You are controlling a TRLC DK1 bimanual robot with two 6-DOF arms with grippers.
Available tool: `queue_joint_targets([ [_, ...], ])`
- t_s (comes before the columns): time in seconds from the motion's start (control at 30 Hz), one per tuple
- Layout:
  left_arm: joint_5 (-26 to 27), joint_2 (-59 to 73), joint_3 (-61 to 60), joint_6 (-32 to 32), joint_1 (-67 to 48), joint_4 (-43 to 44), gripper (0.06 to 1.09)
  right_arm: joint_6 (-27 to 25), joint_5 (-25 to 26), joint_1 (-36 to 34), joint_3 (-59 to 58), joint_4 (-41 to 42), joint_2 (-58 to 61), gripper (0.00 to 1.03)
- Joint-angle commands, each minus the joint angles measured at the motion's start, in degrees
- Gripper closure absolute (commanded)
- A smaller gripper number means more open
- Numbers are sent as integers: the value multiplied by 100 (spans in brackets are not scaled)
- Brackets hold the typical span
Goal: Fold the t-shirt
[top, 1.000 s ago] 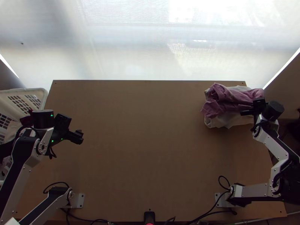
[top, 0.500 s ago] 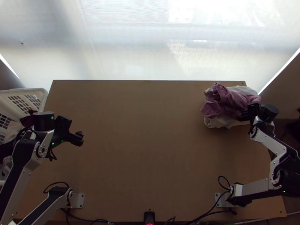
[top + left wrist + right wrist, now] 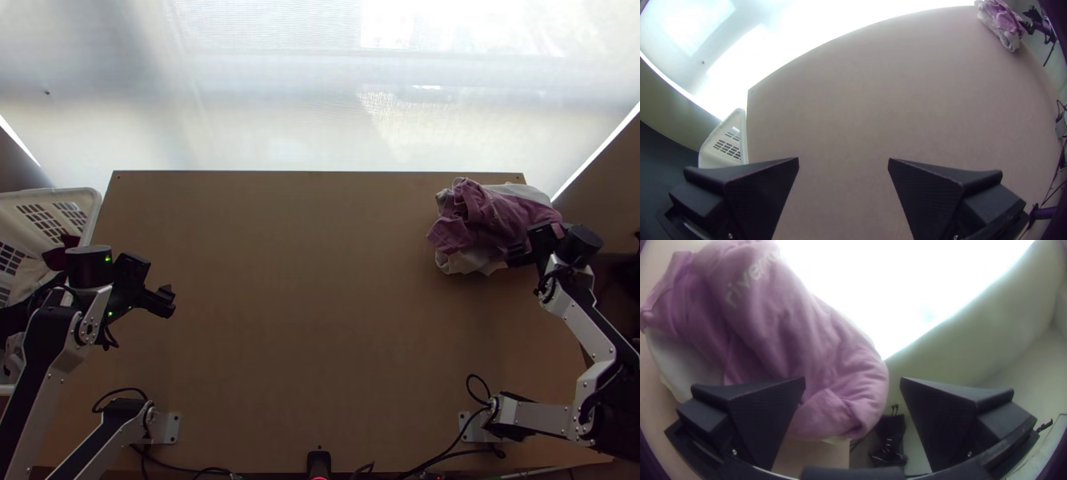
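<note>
Holding nothing, my right gripper has its fingers wide apart, I think to go around the bunched pink shirt just in front of it. White cloth lies under the pink. The table ends near me; toward my left gripper, also spread wide, I see good room for folding.

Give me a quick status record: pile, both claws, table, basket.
pink garment: bunched, at the table's far right corner
white cloth: under the pink garment, edges showing
left claw: open, above the table's left part
right claw: open, at the pile's right edge; contact unclear
table: light wood
basket: white, at the table's left edge, cloth inside
folding: not started, by the look of it
</note>
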Motion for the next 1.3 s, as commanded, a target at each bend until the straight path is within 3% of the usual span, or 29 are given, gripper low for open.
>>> queue_joint_targets([
  [0.0, 6, -115, -20, 7, 9, 8, 11, -53, -103, -288, 69, -582, -925, 4],
  [0.2, 6, -352, 50, 51, 45, -62, 11, 70, -111, -666, 350, -643, -1409, 5],
  [0.27, 6, -457, 23, 51, 80, -80, 11, 167, -111, -719, 412, -582, -1435, 13],
  [0.33, 15, -554, -38, 33, 132, -124, 11, 202, -111, -701, 412, -406, -1426, 31],
  [0.47, 15, -800, -214, 16, 176, -221, 11, 228, -103, -332, 368, 121, -1312, 81],
  [0.53, 24, -888, -249, -19, 256, -273, 11, 281, -103, -51, 359, 200, -1128, 100],
  [0.8, 6, -1029, -328, -46, 387, -405, 11, 553, -59, 1303, 263, 350, -266, 100],
  [1.1, 6, -1029, -319, 113, 677, -572, 11, 659, -76, 1645, 561, 490, 1281, 100],
  [1.27, 6, -985, -231, 148, 730, -625, 11, 659, -217, 1804, 350, 482, 1536, 100],
])
